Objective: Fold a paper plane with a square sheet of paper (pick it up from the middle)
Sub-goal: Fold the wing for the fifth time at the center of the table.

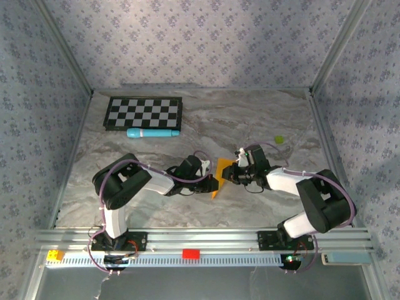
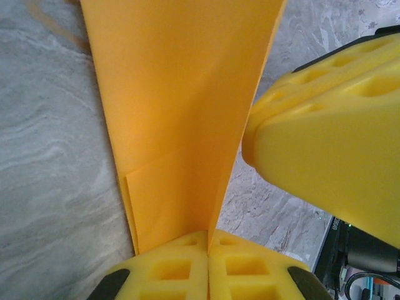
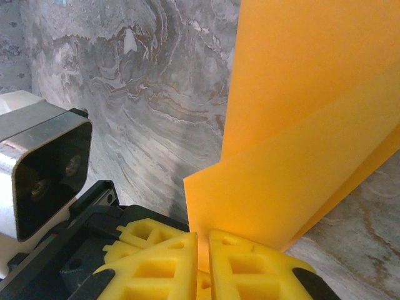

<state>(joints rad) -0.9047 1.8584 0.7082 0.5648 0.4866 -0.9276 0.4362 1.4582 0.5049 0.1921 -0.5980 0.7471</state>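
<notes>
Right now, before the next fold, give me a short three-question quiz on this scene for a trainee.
1. True or false: the left gripper and the right gripper are both shut on the orange paper.
2. What lies along the near edge of the checkerboard? A: a pair of scissors. B: a light-blue cylinder. C: a second sheet.
3. On which side of the table, the robot's left or right, is the yellow-green bit?
Key: 1 false; 2 B; 3 right.
</notes>
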